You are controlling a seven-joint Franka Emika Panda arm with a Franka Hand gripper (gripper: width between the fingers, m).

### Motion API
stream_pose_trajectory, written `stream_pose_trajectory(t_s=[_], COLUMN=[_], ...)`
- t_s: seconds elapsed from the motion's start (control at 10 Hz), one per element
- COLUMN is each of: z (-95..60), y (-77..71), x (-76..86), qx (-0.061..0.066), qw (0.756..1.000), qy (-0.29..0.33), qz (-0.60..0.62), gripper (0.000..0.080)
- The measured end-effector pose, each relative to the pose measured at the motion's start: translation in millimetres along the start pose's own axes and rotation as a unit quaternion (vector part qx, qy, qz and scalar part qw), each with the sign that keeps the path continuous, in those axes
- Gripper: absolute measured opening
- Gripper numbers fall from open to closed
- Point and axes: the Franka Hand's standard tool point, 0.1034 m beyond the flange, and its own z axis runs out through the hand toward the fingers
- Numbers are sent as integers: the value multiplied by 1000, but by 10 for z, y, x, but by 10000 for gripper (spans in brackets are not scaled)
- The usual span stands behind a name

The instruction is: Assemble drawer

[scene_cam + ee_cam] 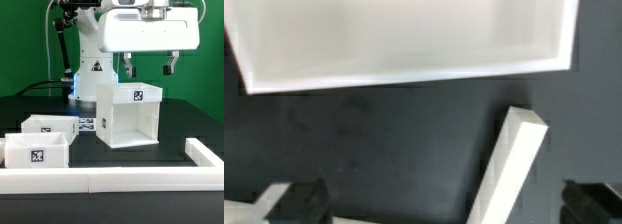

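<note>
The gripper (149,68) hangs with its jaws spread wide and nothing between them, the fingers (128,68) in the air above the case (128,118) and clear of it. In the wrist view the two dark fingertips (295,203) stand far apart over the dark table (384,140), with the case's white top beyond them and a white bar (518,160) lying on the table nearer the fingertips. The case stands upright mid-table, its open front toward the exterior camera, a tag on its upper front edge. On the exterior view's left sit two small open tagged boxes, the back box (47,126) and the front box (38,151), just beside each other and apart from the case. A white rail (110,179) runs along the table's near edge and turns back on the exterior view's right
</note>
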Motion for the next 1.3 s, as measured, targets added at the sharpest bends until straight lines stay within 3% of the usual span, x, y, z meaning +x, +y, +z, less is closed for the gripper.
stream_pose_trajectory(t_s=[0.4,0.6,0.9,1.3], z=[19,55,157,376], y=[-2,-87,-354,-454], x=[-14,-273,-637,-896], qx=[1,4,8,4], qw=[1000,1000,1000,1000], qy=[-1,-1,-9,-2], qz=[2,11,16,4], gripper=[650,650,650,650])
